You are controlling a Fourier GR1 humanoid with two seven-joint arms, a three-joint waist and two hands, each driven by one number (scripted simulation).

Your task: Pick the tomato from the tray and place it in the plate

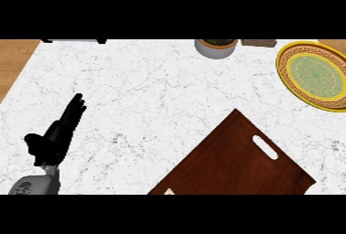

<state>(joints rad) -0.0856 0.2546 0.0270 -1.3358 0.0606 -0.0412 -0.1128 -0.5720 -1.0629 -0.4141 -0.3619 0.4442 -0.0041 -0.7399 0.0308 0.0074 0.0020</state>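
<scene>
The left hand [55,139] is held open, empty. No tomato is seen on the tray [233,164], so nothing might be grabbed.

White marble counter [148,91] was seen, edged with wood at left. Dark wooden tray [229,155] was laid on it at lower right. Yellow plate [283,64] was set at far right, apart from tray. Grey pot [215,49] and small box [259,42] were placed along far edge.

The plate [316,75] lies behind the tray [236,160] — rightward.
</scene>
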